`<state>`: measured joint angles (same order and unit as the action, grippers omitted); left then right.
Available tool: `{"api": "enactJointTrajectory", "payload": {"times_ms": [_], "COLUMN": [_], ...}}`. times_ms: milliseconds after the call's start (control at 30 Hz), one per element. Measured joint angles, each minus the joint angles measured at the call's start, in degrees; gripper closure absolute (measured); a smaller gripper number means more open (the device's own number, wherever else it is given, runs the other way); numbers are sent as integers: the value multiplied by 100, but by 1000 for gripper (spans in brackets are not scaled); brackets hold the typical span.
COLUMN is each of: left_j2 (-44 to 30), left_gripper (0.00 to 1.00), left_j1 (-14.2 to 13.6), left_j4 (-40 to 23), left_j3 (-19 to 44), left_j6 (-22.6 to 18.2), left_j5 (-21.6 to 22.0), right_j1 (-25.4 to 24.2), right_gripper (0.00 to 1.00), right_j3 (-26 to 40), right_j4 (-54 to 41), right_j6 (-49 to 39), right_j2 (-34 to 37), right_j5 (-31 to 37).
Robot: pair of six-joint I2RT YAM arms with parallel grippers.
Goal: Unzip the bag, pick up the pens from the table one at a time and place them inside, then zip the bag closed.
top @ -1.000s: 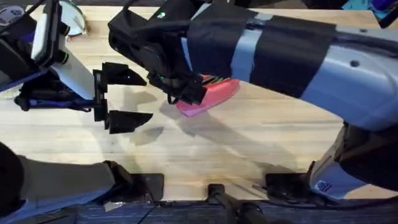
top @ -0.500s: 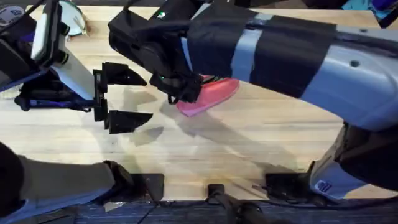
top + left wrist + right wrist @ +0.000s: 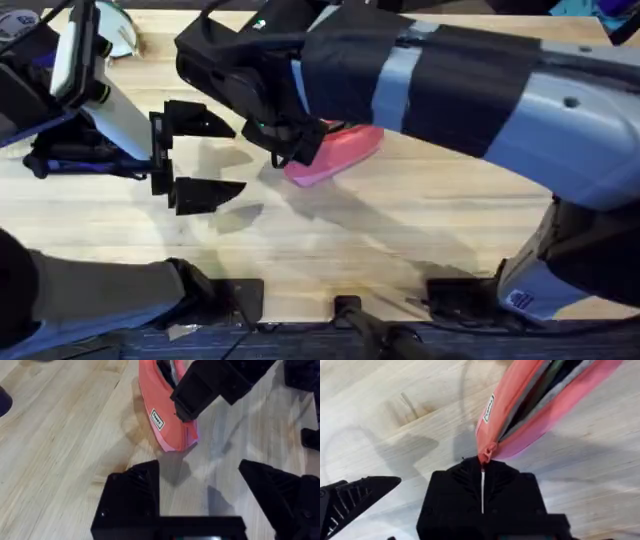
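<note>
1. Right gripper (image 3: 482, 467) of mine is clenched at the near end of the bag (image 3: 335, 152), its two black fingers pressed together on the small pink tab at the zipper's end, which looks to be the pull, though I cannot tell for sure.
2. Seen from my right wrist, the bag's mouth gapes open beyond that tab, with dark slim shapes inside that may be the pens; I cannot tell them apart.
3. My left gripper (image 3: 220, 487) hangs released, jaws wide and grasping nothing, just short of the bag's same end, with bare table (image 3: 400, 230) between its fingers.
4. The bag lies on the table with its long axis running away from my right gripper, so the zipper line stretches straight ahead from the tab I hold.
5. That is the relation the next move turns on, in my judgement: closing means drawing the tab along that long axis toward the bag's far end.
6. My right arm already has the tab; my left is the nearer free one and could pin this end of the bag so the soft cloth does not drag along with the pull.
</note>
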<state>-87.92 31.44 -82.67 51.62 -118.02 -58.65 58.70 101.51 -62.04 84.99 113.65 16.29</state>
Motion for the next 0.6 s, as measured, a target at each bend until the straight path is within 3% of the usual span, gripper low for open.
{"api": "enactJointTrajectory", "payload": {"times_ms": [600], "left_j2": [0], "left_gripper": [7], "left_j1": [0], "left_j4": [24], "left_j3": [0], "left_j6": [0], "left_j5": [0], "right_j1": [-79], "right_gripper": [971], "right_j3": [0], "right_j4": [63], "right_j6": [-431], "right_j2": [-144], "right_j5": [-44]}}
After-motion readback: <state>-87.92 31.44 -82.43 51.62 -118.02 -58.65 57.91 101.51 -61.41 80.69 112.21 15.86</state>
